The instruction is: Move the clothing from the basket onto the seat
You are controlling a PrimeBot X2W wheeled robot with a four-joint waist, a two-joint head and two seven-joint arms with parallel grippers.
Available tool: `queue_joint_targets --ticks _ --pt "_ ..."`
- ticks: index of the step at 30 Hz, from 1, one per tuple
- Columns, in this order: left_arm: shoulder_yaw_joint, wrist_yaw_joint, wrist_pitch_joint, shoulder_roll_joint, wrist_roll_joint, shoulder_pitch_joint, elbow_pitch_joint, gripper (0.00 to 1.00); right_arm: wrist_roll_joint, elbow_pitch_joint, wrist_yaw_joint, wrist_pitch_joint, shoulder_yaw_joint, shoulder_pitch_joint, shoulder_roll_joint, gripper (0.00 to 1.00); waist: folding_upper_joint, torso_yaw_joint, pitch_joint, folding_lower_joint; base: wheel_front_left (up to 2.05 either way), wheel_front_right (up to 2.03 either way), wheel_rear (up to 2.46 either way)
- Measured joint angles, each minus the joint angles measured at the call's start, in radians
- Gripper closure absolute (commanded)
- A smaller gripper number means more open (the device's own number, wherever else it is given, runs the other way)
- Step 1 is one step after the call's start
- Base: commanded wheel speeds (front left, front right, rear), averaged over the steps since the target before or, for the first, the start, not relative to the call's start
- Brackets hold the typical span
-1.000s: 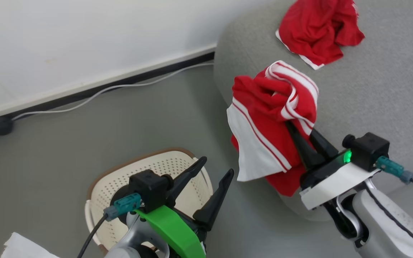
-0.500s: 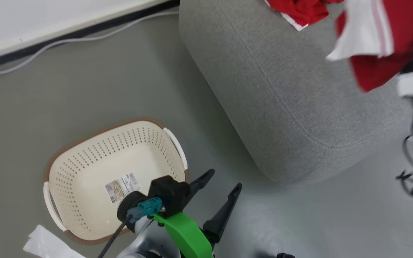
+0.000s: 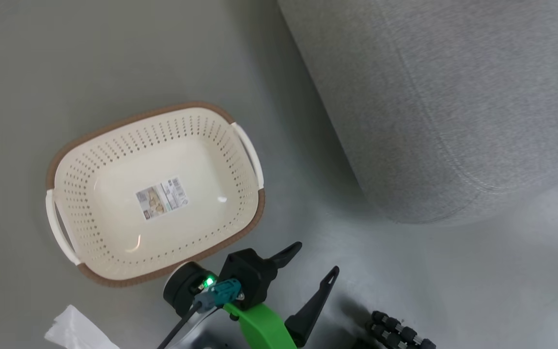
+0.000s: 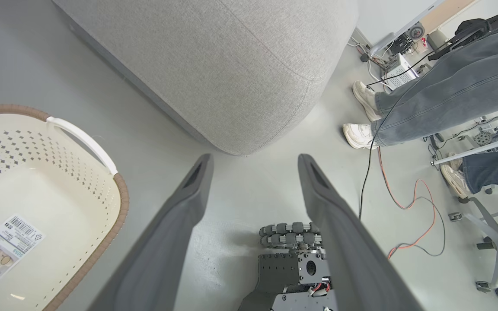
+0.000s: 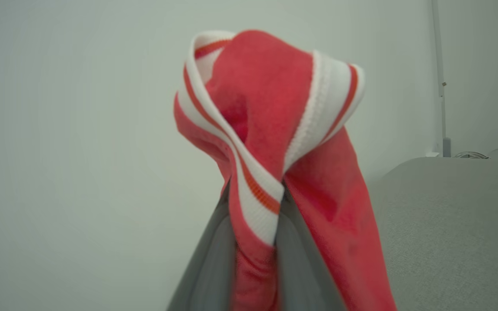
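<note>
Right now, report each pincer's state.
Left pincer: open, holding nothing.
Right pincer: closed on the red white-striped garment.

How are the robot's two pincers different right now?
The left pincer is wide open, while the right pincer is shut. The left pincer holds nothing; the right pincer pinches the red clothing. The left pincer points at the floor beside the basket; the right pincer has the seat beside it. Both have two long dark fingers.
</note>
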Motion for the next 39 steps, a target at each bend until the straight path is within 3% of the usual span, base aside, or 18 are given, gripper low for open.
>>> queue_joint_targets --ticks 12,23,26,30,31,34,36,39 --pt "0.021 0.045 0.063 0.077 0.068 0.007 -0.093 0.0 -0.013 0.143 0.003 0.03 0.023 -0.152 -0.059 1.0 0.0 0.061 0.174 0.0001 0.0 0.0 0.0" --pt "0.081 0.078 0.107 0.133 0.131 0.006 -0.201 0.0 -0.117 0.244 0.029 0.02 0.101 -0.204 -0.089 1.0 0.0 0.053 0.336 0.0001 0.0 0.0 0.0" --pt "0.109 0.092 0.117 0.142 0.142 0.007 -0.222 0.0 -0.118 0.268 0.034 0.016 0.117 -0.226 -0.063 1.0 0.0 0.043 0.378 0.0001 0.0 0.0 0.0" --pt "0.154 0.097 0.123 0.175 0.162 0.006 -0.221 0.0 -0.127 0.293 0.051 0.003 0.157 -0.263 0.028 1.0 0.0 0.018 0.424 0.0003 0.0 0.0 0.0" --pt "0.158 0.096 0.123 0.179 0.164 0.004 -0.221 0.0 -0.127 0.3 0.054 0.0 0.154 -0.269 0.043 0.94 0.0 0.009 0.431 0.0003 0.0 0.0 0.0" --pt "0.164 0.095 0.123 0.185 0.164 -0.001 -0.216 0.0 -0.127 0.333 0.054 -0.007 0.144 -0.278 0.051 0.25 -0.0001 -0.018 0.443 0.0002 0.0 0.0 0.0" --pt "0.169 0.093 0.123 0.189 0.162 -0.001 -0.209 0.0 -0.128 0.352 0.056 -0.013 0.148 -0.279 0.066 0.0 0.0 -0.033 0.444 0.0001 0.0 0.0 0.0" --pt "0.168 0.077 0.113 0.189 0.142 -0.019 -0.197 0.0 -0.141 0.375 0.071 -0.014 0.164 -0.28 0.093 0.0 0.0 -0.046 0.431 0.0001 0.0 0.0 0.0"
